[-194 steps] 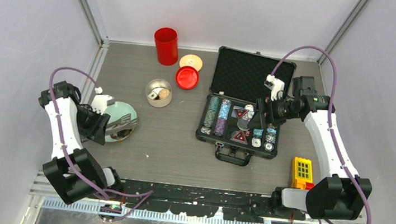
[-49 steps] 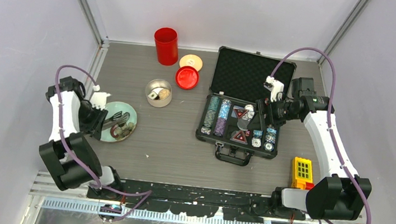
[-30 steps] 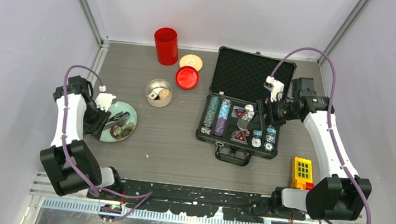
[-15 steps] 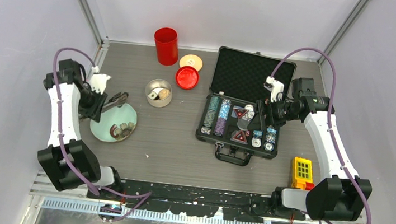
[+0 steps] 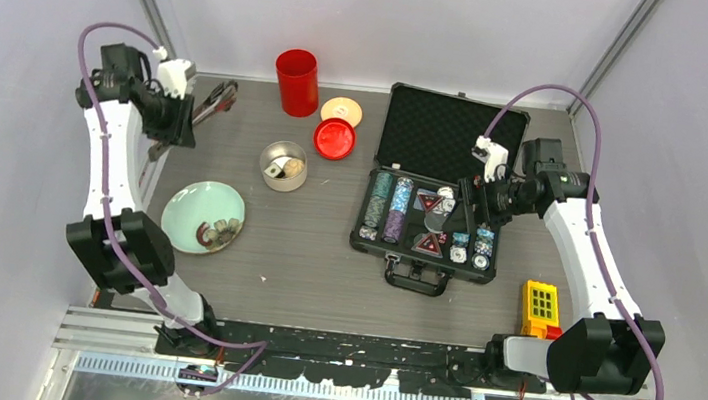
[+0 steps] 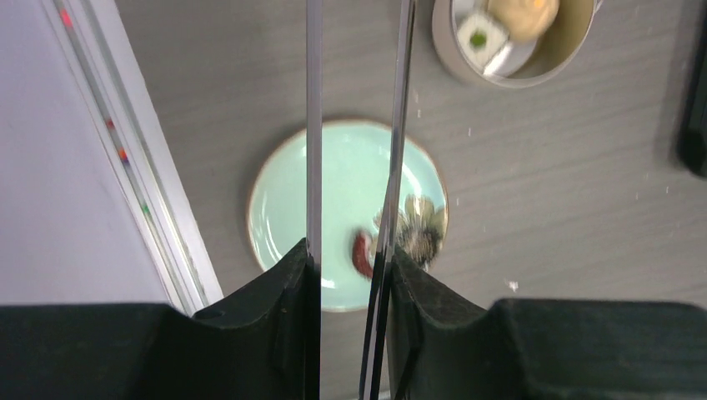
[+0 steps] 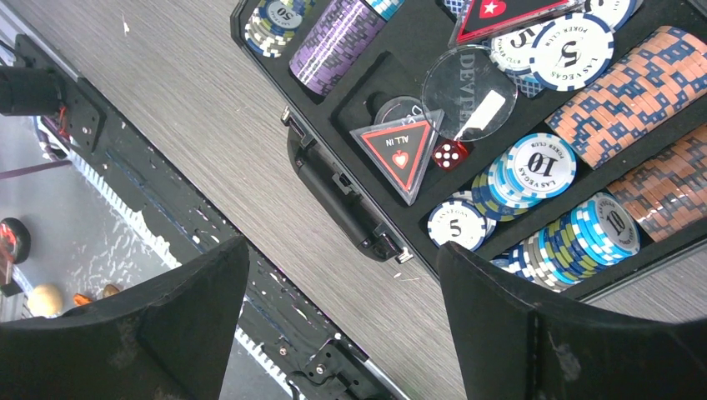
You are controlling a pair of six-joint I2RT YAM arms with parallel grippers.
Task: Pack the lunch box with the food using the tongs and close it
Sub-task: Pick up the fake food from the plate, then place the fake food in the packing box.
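My left gripper (image 5: pixel 191 113) (image 6: pixel 350 254) is shut on the tongs (image 5: pixel 216 99) (image 6: pixel 313 125), raised near the back left corner. The two slim silver arms run up out of the left wrist view, so their tips are hidden there. Below lies the pale green plate (image 5: pixel 185 216) (image 6: pixel 283 192) with dark brown food (image 5: pixel 215 234) (image 6: pixel 414 235) and a reddish piece (image 6: pixel 362 254). The steel lunch box (image 5: pixel 283 166) (image 6: pixel 517 42) stands open, holding a beige lump and a small white piece. Its cream lid (image 5: pixel 341 110) lies further back. My right gripper (image 5: pixel 465 205) (image 7: pixel 342 250) hangs open and empty over the poker case.
An open black case of poker chips (image 5: pixel 432 184) (image 7: pixel 500 125) fills the right middle. A red cup (image 5: pixel 297 81) and a red lid (image 5: pixel 335 138) sit at the back. A yellow block (image 5: pixel 540 307) lies near the right arm's base. The left frame rail (image 6: pixel 142 183) is close.
My left arm lifted the tongs off the plate and swung them up and back toward the far left corner. The right arm has not moved.
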